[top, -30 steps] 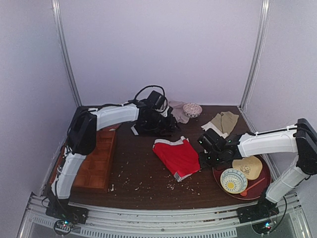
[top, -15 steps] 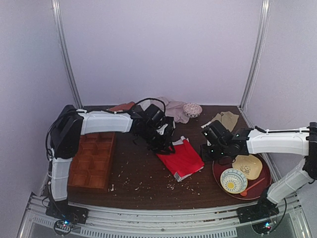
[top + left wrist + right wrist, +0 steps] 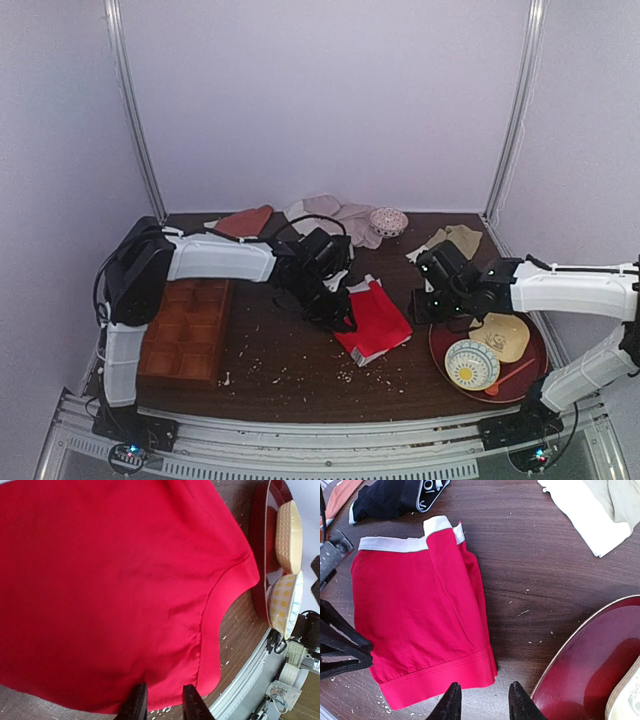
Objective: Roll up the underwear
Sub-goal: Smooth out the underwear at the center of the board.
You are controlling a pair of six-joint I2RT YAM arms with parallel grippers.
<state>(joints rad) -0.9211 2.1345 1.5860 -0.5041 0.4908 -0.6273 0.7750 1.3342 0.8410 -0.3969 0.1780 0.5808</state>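
Note:
The underwear (image 3: 378, 318) is bright red and lies flat, folded narrow, mid-table. In the right wrist view the underwear (image 3: 420, 615) has its white waistband (image 3: 395, 543) at the far end and its leg hem toward me. My left gripper (image 3: 340, 318) sits at its left side; in the left wrist view the underwear (image 3: 110, 580) fills the picture and my left gripper (image 3: 162, 701) has its jaws narrowly apart over the fabric's edge. My right gripper (image 3: 482, 702) is open over bare table just off the hem corner, holding nothing; it stands right of the garment (image 3: 428, 304).
Black briefs (image 3: 395, 497) lie beyond the waistband. A beige garment (image 3: 450, 245) and a patterned bowl (image 3: 388, 221) are at the back right. A dark red tray (image 3: 527, 385) holds a dotted bowl (image 3: 472, 364). A wooden compartment box (image 3: 190, 330) stands left. Crumbs dot the table.
My left arm swung from the table's back down to the underwear's left edge, its jaws narrowing. The underwear turned and became narrower. My right gripper drew back to the right, off the fabric.

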